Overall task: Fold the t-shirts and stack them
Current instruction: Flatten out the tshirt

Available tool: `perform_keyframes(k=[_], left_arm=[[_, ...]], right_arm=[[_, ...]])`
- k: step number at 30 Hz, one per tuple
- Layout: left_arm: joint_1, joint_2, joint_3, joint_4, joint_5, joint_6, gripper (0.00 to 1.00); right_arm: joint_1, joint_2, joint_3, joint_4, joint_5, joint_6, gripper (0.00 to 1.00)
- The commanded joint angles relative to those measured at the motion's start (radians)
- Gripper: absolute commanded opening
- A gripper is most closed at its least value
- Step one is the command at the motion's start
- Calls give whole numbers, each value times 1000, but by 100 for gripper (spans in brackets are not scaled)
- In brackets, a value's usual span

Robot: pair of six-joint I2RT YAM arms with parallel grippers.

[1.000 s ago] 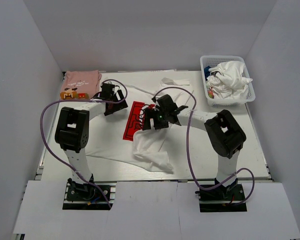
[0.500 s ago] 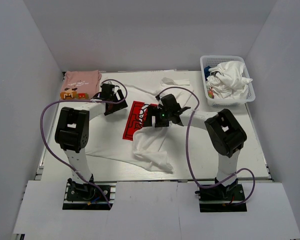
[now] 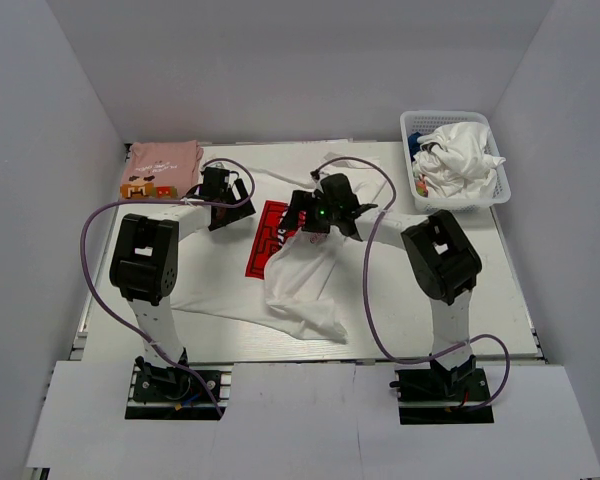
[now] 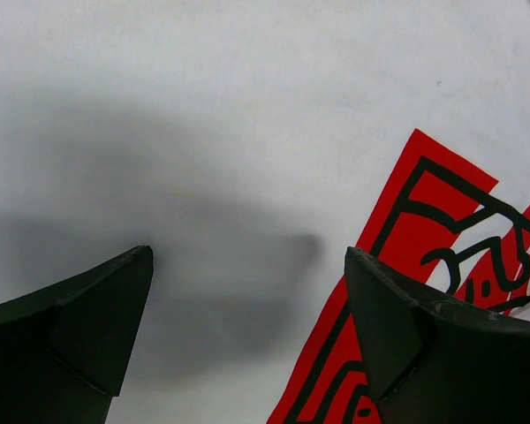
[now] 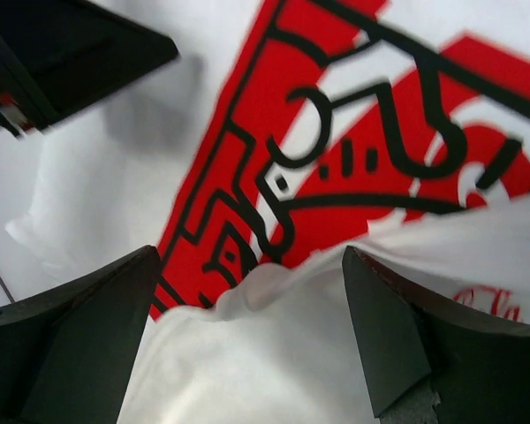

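Top external view: 1 pink t-shirt [image 3: 163, 160] is laid folded at the far-left corner of the table [image 3: 460, 300]; the white Coca-Cola t-shirt [image 3: 300, 285] is spread centrally, only partly folded (stacking remains). The left gripper [image 4: 247, 254] and right gripper [image 5: 250, 254] are held spread, empty, over it.

I see the white tee [image 3: 302, 290] carrying a red square print [image 3: 268, 238] crossed by black outlines and white gaps. The pink tee [image 3: 165, 158] shows a small orange-brown print [image 3: 140, 187]. The basket [image 3: 458, 205] is white mesh, holding white cloth [image 3: 460, 155] with a blue scrap. Both cables [image 3: 83, 252] are purple.
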Motion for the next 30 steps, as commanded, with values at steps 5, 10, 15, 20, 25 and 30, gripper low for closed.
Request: perform_keyframes(k=[5, 10, 15, 20, 25, 30], left_arm=[[12, 32, -44, -66, 4, -3, 100], [12, 41, -34, -66, 4, -3, 100], [12, 51, -34, -66, 4, -3, 100], [12, 51, -34, -66, 4, -3, 100], [12, 51, -34, -76, 4, -3, 100], [12, 60, -34, -76, 4, -3, 100]], right_arm=[[0, 72, 147, 1, -15, -52, 90], [-2, 54, 201, -151, 110, -126, 90], [11, -34, 185, -320, 363, -83, 90], [20, -14, 230, -435, 424, -3, 90], [28, 37, 273, -458, 401, 12, 90], [34, 49, 277, -435, 379, 8, 90]])
